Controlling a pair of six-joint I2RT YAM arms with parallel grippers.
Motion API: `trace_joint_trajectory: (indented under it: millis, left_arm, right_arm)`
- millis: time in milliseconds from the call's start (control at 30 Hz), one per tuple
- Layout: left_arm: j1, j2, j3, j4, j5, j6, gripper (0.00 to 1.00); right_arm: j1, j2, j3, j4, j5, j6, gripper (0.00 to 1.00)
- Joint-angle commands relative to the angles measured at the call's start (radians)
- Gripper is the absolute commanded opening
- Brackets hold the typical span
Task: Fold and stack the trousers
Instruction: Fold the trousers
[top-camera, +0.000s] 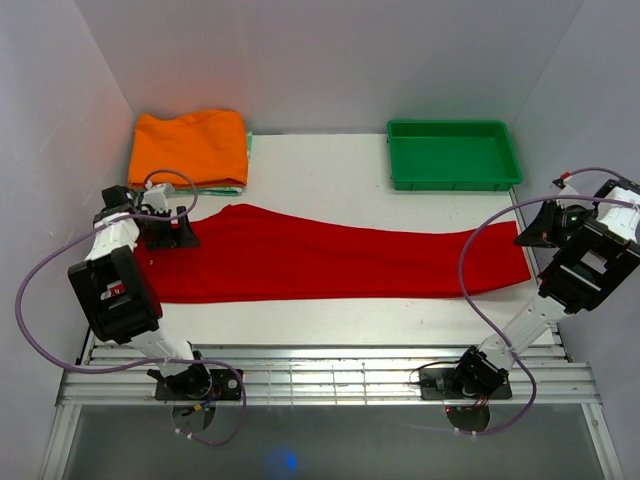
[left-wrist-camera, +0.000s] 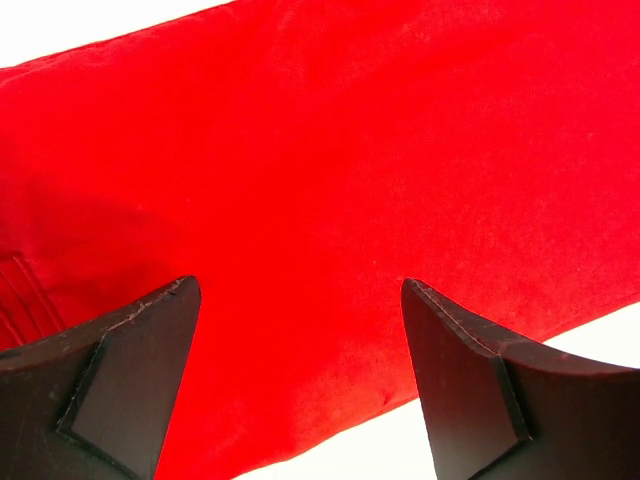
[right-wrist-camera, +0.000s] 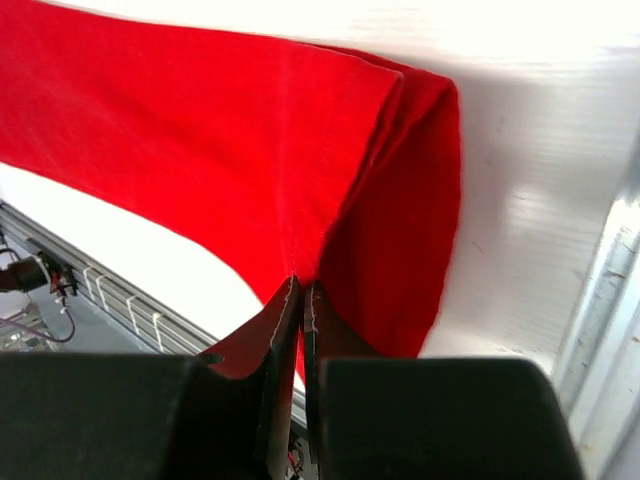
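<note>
Trousers: The bright red soft-fabric trousers (top-camera: 330, 262) lie stretched out flat on the white desk (top-camera: 330, 185), on the arm-base side of the green plastic tray (top-camera: 452, 125). One end sits just in front of the tray's right corner and the other runs well off to the tray's left.
Right pincer: My right pincer (right-wrist-camera: 302, 290) is pressed together, pinching a thin fold at the trouser end nearest the tray. The cloth puckers up to its tips.
Left pincer: My left pincer (left-wrist-camera: 298, 290) is spread wide above the end farthest from the tray, with red cloth showing between its fingers. I cannot tell whether it touches the cloth.
Step in hand: I judge this as the start of the first fold, with one end gripped and the other not yet taken.
Next move: I would lower the left pincer and close it on that end, catching both layers. Then I would carry the ends together without dragging the middle.
Stack: I take the folded orange cloth garment (top-camera: 190, 145), level with the tray and well to its left, as the stacking spot.
Hard to see: I cannot tell which end is waist and which is cuffs. From above, the right arm hides its own grip.
</note>
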Motion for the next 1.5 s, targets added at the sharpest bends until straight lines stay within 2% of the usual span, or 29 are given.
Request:
trace_joint_trajectory:
  millis: [0,200,300,333,400,433,467,500,567,700,1000,1267,1467]
  left_arm:
    - [0.002,-0.079,-0.005,0.001,0.026,0.018,0.93]
    - [0.007,-0.074,-0.004,-0.021,0.043,-0.022,0.93]
    - [0.012,-0.088,-0.022,-0.025,0.066,-0.045,0.97]
    - [0.01,-0.091,-0.028,-0.025,0.07,-0.048,0.98]
    - [0.01,-0.088,-0.048,-0.025,0.067,-0.05,0.98]
    - [0.01,-0.084,-0.054,-0.025,0.058,-0.05,0.98]
    - [0.01,-0.079,-0.067,-0.024,0.052,-0.048,0.98]
    - [0.01,-0.07,-0.071,-0.019,0.047,-0.047,0.98]
    - [0.01,-0.062,-0.088,-0.015,0.047,-0.048,0.98]
    - [0.012,-0.044,-0.114,0.008,0.063,-0.056,0.98]
    - [0.01,0.004,-0.191,0.073,0.041,-0.058,0.98]
    - [0.01,0.044,-0.22,0.105,0.017,-0.067,0.98]
    - [0.01,0.079,-0.219,0.119,0.032,-0.088,0.98]
  right_arm:
    - [-0.019,-0.071,-0.045,0.005,-0.151,0.021,0.08]
    - [0.149,-0.157,-0.164,0.1,-0.346,0.155,0.08]
    - [0.291,-0.212,-0.215,0.23,-0.434,0.293,0.08]
    - [0.324,-0.226,-0.23,0.271,-0.452,0.384,0.08]
    - [0.423,-0.266,-0.29,0.444,-0.486,0.494,0.08]
    - [0.46,-0.279,-0.313,0.515,-0.489,0.614,0.08]
    - [0.492,-0.3,-0.341,0.677,-0.489,0.684,0.08]
    - [0.558,-0.308,-0.399,0.762,-0.489,0.754,0.08]
    - [0.621,-0.319,-0.443,0.982,-0.47,0.926,0.08]
    - [0.793,-0.288,-0.496,1.249,-0.413,1.121,0.08]
    - [1.051,-0.106,-0.408,1.561,-0.313,1.367,0.08]
    - [1.212,0.065,-0.329,1.85,-0.232,1.617,0.08]
    - [1.293,0.151,-0.292,1.869,-0.143,1.672,0.08]
